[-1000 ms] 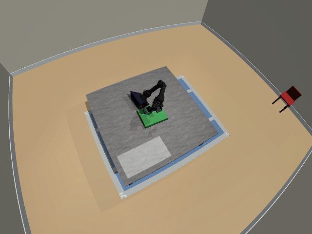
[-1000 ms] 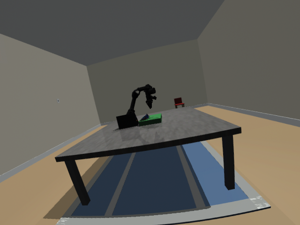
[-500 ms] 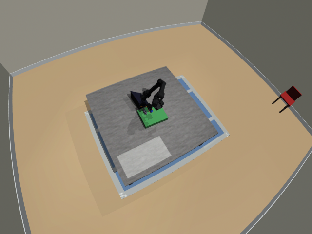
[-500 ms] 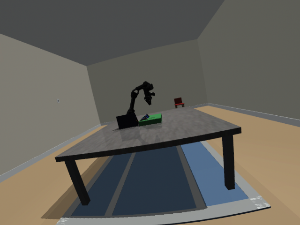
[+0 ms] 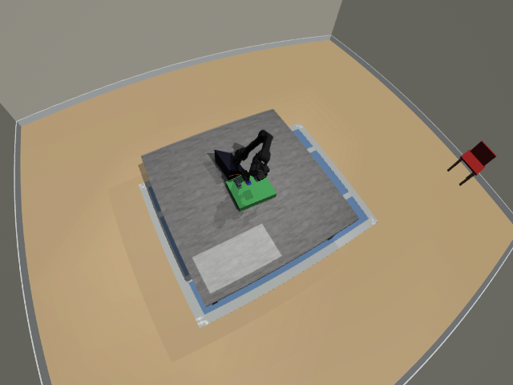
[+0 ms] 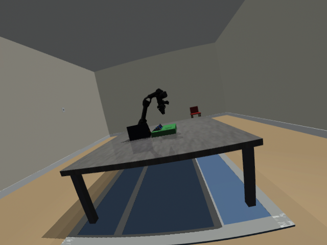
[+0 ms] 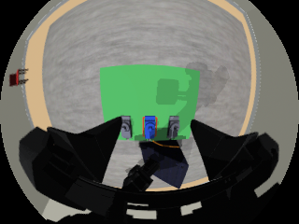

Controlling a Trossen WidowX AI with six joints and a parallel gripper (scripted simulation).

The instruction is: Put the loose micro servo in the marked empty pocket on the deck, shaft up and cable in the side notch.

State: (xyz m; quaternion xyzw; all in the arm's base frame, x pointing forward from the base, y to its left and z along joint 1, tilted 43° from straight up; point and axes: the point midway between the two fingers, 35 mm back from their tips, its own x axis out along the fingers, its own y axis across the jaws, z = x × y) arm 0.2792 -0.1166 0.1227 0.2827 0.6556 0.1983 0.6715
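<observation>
The blue micro servo (image 5: 248, 182) (image 7: 149, 127) sits upright in the orange-outlined pocket on the green deck (image 5: 263, 193) (image 6: 168, 129) (image 7: 121, 89), between two grey servos (image 7: 125, 127) (image 7: 174, 127). Its round output side faces up in the wrist view. It looks level, but whether both ears lie flat is too small to tell. A thin orange cable (image 7: 170, 147) runs at the deck's edge behind the servo; whether it lies in the side notch cannot be told. My gripper (image 6: 163, 113) (image 7: 157, 121) is open and empty, well above the deck, clear of the servos.
A dark box (image 5: 225, 164) (image 6: 138, 132) (image 7: 173, 170) stands by the arm's base, close behind the servo edge of the deck. A pale rectangle (image 5: 236, 257) lies on the grey table (image 5: 306, 199). A red chair (image 5: 473, 161) stands far off.
</observation>
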